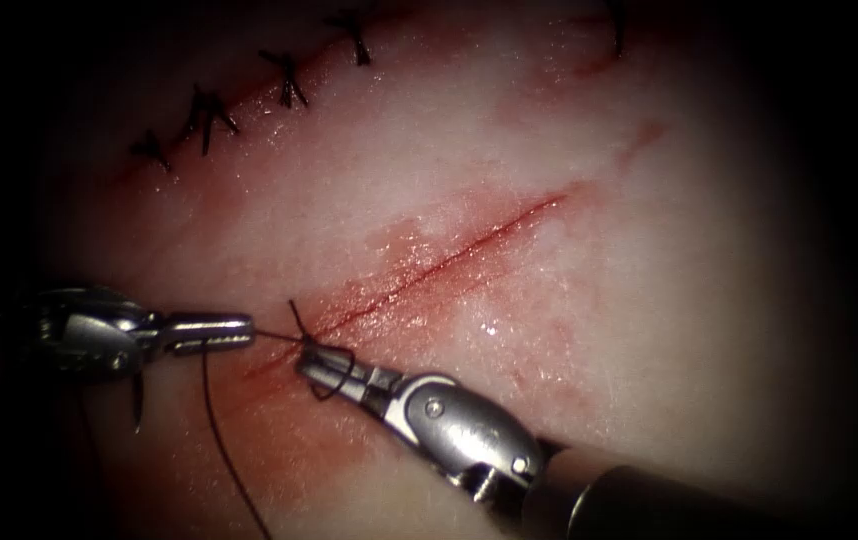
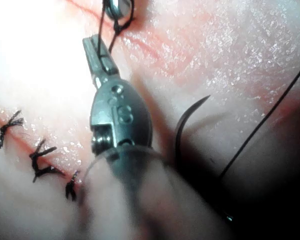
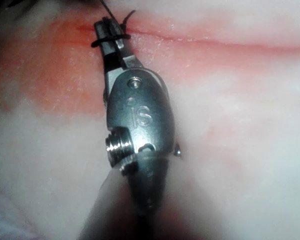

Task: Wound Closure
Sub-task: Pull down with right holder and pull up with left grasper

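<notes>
L tool [image 1: 239,331] is clamped on the thread [image 1: 274,337] just left of the cut [image 1: 449,262]. R tool [image 1: 317,371] is closed w/ thread looped round its jaws at the cut's lower end, beside the knot [image 1: 301,322]. Needle [image 2: 182,127] lies free on the tissue [image 1: 649,300] by L tool's wrist, not in tissue. Finished stitches [image 1: 249,100] upper left.

Your tissue [image 1: 509,130] is pale pinkish white with a faint glistening grain. The open cut [image 1: 449,262] runs across it as a thin dark red line, bordered by a blotchy wash of red fluid [image 1: 389,290]. The thread [image 1: 219,430] you are working with is black. Your left tool [image 1: 211,332] and right tool [image 1: 334,375] are both shiny silver-grey metal. The needle [image 2: 182,130] is dark grey. Beyond, a row of black stitches [image 1: 249,95] crosses a second faint red line.
</notes>
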Robot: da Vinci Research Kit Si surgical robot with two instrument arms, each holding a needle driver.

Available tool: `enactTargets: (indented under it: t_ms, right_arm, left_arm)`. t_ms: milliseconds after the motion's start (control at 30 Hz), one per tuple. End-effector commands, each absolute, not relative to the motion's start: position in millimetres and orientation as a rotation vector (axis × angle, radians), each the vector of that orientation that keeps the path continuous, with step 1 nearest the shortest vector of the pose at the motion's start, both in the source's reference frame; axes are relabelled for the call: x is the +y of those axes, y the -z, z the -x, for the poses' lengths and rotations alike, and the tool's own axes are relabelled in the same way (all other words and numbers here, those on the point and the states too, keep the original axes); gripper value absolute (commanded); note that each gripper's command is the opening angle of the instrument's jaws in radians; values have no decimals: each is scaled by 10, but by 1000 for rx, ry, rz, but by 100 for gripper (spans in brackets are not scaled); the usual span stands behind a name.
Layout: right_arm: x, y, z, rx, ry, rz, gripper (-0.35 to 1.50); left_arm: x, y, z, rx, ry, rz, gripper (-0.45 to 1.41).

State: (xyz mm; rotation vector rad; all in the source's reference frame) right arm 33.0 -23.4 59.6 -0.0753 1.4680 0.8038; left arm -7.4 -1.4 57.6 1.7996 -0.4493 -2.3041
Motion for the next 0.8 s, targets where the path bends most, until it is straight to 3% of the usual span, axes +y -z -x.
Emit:
enactTargets:
  t_ms: [33,267,367,800]
  right_arm:
    - [-247,-606,-333,1470,-790,80,-35]
    - [-258,-609,-327,1474,-772,85,-35]
    - [-257,-608,-329,1477,-769,82,-35]
    - [-265,-604,-333,1488,-736,92,-35]
  left_arm:
    - [-4,-578,77,-459,2301,-1795,-45]
    - [28,-547,70,-552,2296,-1774,-45]
    - [47,-532,72,-858,2306,-1751,-45]
    - [83,-541,67,-1300,2448,-1408,-45]
